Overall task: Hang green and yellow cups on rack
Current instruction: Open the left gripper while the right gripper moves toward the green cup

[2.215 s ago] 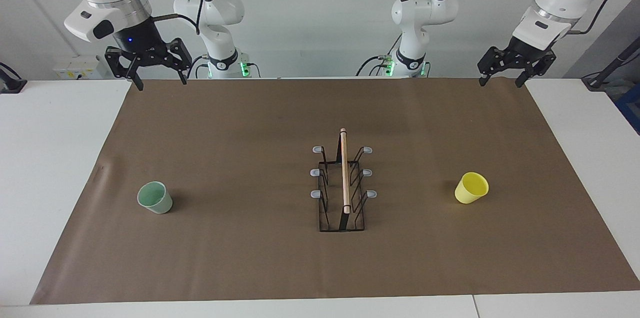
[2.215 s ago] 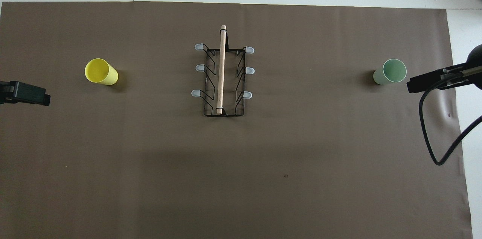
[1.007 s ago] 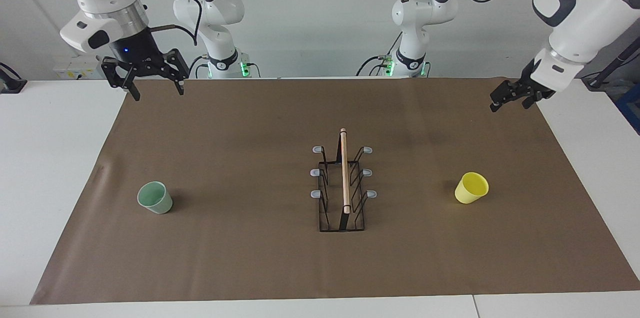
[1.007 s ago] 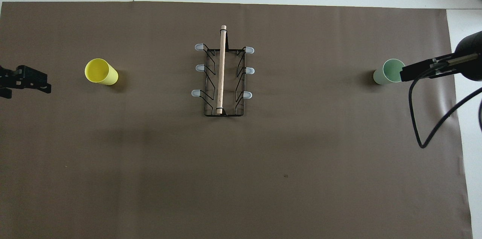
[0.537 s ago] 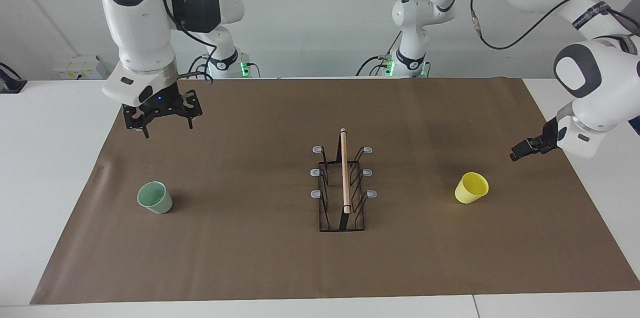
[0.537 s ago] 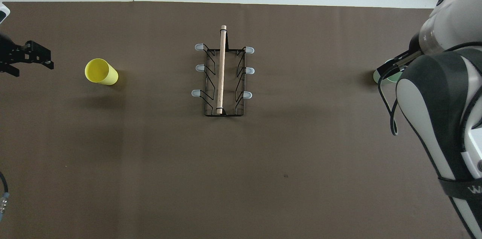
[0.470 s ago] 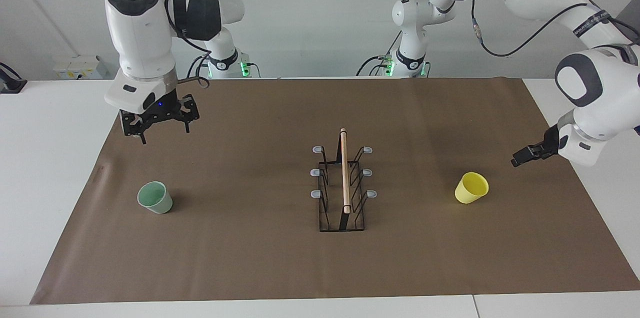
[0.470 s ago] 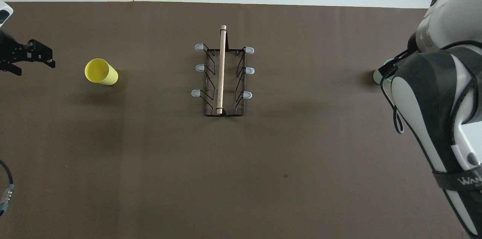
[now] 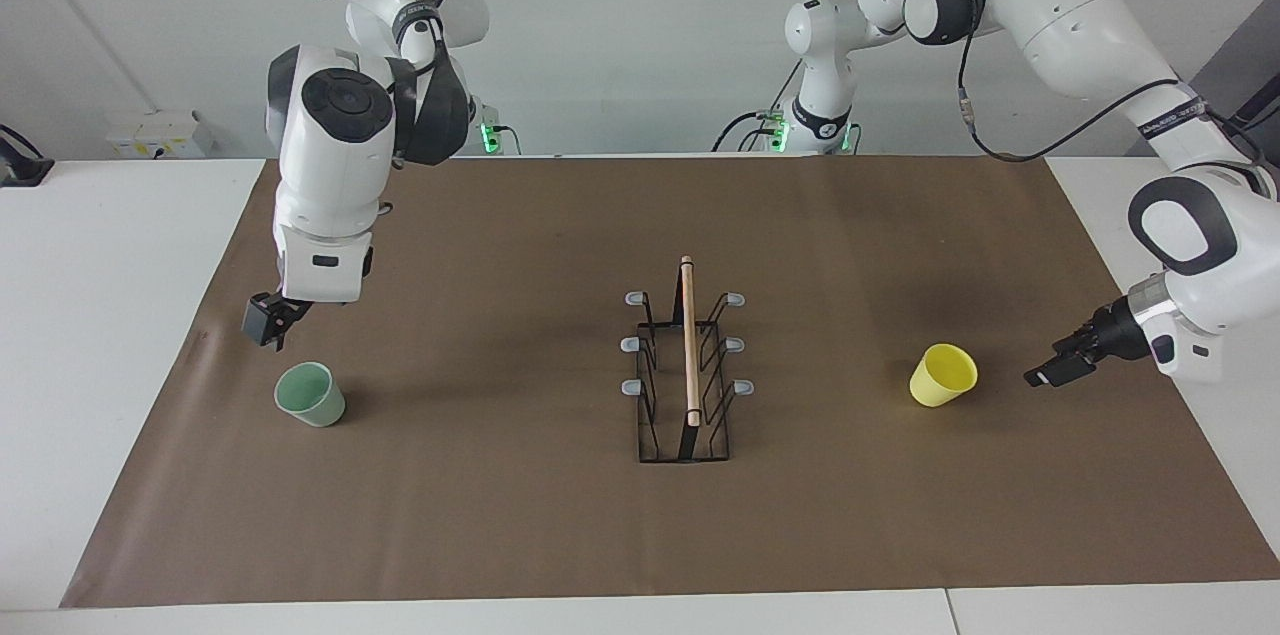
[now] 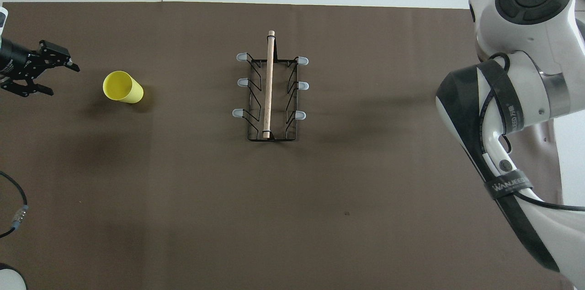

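My left gripper (image 10: 57,79) points nearly straight down with fingers spread apart. My right gripper (image 9: 268,323) hangs fairly high, wrist bent downward.

White table (image 9: 100,315), brown mat (image 9: 500,515); rack (image 9: 687,365), green cup (image 9: 310,395), yellow cup (image 9: 942,376)

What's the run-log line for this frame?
left pincer: open, beside yellow cup | right pincer: open, above green cup | rack: prongs bare | cups: upright on mat
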`<move>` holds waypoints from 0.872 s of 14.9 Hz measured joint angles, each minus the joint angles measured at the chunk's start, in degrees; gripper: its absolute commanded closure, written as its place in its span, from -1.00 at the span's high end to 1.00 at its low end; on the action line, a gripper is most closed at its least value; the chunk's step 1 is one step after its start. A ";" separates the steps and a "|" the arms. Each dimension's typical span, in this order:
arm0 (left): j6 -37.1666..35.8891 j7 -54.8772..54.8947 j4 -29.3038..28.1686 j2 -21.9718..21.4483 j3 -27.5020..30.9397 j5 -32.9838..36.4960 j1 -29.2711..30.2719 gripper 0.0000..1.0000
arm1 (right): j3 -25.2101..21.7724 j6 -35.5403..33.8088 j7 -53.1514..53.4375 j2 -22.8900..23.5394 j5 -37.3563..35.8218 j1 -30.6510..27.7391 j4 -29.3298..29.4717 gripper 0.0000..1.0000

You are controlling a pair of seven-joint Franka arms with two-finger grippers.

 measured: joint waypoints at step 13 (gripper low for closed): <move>0.17 -23.36 -19.27 -8.28 0.08 -22.34 6.70 1.00 | 0.18 2.78 -17.91 3.01 -18.51 7.42 -9.51 1.00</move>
